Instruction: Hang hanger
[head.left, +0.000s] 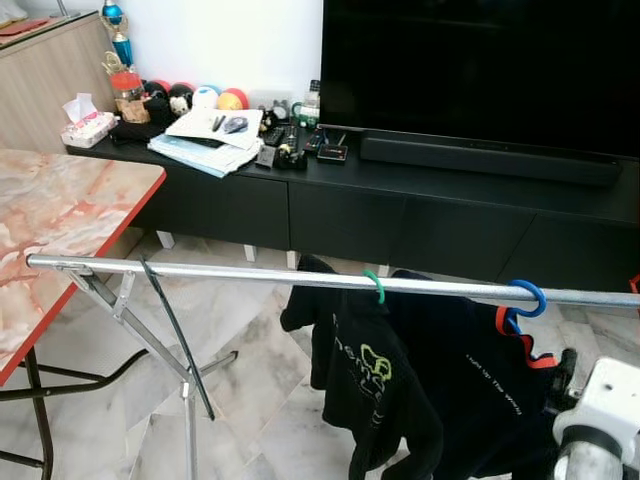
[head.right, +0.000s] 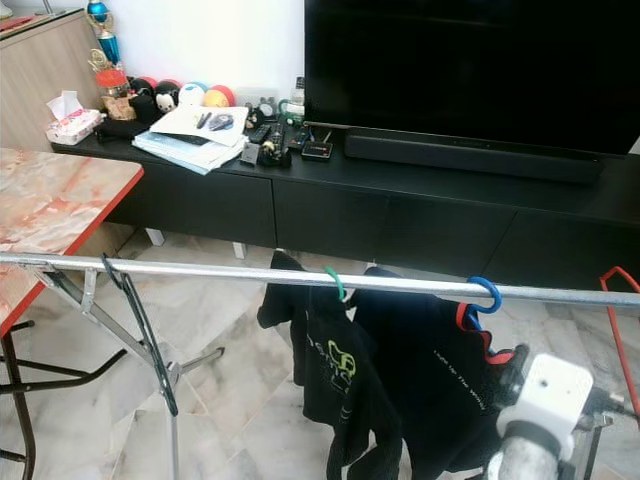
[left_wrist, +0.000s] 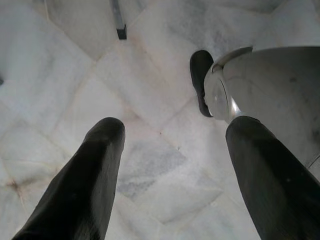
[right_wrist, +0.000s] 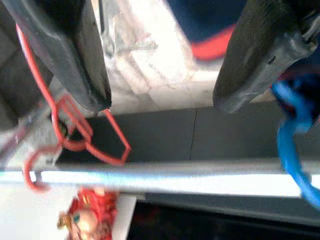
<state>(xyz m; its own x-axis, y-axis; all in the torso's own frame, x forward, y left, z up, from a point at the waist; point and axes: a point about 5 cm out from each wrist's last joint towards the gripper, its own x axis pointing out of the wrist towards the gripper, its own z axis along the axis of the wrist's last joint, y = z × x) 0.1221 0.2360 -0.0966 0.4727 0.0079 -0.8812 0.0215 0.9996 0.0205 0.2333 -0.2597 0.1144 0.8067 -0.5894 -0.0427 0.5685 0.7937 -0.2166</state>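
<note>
The red hanger (right_wrist: 75, 135) hangs by its hook on the rail (head.right: 300, 277), at the rail's right end, past the blue hanger (head.right: 484, 295) and the green hanger (head.right: 337, 283), both carrying a dark shirt (head.right: 420, 380). In the right wrist view its hook curls over the rail and its wire body drops beside one finger (right_wrist: 65, 55) of the right gripper (right_wrist: 160, 102), whose fingers stand spread, with nothing between them. Whether that finger touches the wire, I cannot tell.

So the hanger looks already on, and the step in hand is, I judge, bringing the open right gripper to the collar of the dark shirt on the blue hanger. Bring the gripper to the collar, keeping the near finger off the thin wire so it does not drag the hook along or lift it off. A light hanger will swing at the least snag, so move slowly until the fingers are well apart from it.

The left gripper (left_wrist: 170, 165) hangs idle, pointing at the marble floor (left_wrist: 150, 75), its fingers parted and empty
</note>
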